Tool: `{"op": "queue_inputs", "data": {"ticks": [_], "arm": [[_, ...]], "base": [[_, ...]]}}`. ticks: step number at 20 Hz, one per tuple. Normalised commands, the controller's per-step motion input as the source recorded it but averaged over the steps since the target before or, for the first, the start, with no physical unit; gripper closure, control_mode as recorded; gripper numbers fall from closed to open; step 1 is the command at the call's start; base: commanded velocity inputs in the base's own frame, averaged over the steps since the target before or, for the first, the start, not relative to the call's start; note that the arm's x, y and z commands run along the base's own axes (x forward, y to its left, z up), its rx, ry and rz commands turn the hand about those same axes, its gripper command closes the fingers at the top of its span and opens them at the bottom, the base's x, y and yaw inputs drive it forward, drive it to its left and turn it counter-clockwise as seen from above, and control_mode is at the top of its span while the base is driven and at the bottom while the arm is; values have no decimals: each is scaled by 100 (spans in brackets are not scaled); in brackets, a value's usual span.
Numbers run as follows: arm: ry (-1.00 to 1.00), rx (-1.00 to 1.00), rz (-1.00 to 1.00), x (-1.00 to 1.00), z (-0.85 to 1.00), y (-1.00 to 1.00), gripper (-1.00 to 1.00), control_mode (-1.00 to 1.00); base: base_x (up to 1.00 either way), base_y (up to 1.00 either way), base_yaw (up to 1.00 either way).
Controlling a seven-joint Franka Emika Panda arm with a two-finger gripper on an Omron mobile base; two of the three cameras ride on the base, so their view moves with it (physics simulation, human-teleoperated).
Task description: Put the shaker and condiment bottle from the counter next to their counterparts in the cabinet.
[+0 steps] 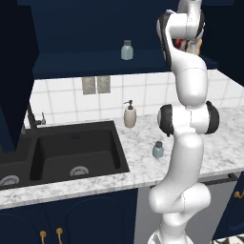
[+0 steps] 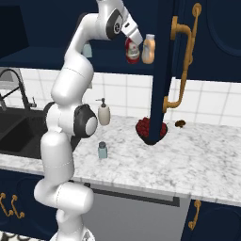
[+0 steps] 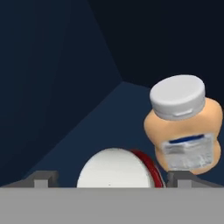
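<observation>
One delivery done: your gripper [image 3: 109, 183], released, straddles the slim red bottle [image 2: 132, 51] beside the orange bottle [image 2: 148, 48]; withdraw, then fetch the squat blue-grey shaker [image 1: 157, 150].

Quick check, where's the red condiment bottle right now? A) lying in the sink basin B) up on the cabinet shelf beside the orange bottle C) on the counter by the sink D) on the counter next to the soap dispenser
B: the red condiment bottle stands on the cabinet shelf right beside the orange bottle, with the gripper open around its cap.
</observation>
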Motion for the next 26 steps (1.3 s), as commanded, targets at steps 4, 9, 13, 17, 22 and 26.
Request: {"op": "queue_inputs", "data": {"ticks": [4, 9, 13, 17, 22, 26], "arm": [[-2, 0, 1, 18, 1, -15, -100, -100], [-14, 0, 4, 1, 13, -12, -100, -100], [-14, 0, 4, 0, 8, -12, -100, -100], [-14, 0, 4, 0, 1, -6, -100, -100], [-21, 0, 5, -26, 0, 0, -100, -100], [-27, -1, 5, -73, -4, 7, -100, -100]], "base": [[0, 0, 0], [0, 0, 0], [0, 0, 0], [0, 0, 0], [0, 0, 0], [0, 0, 0]]}}
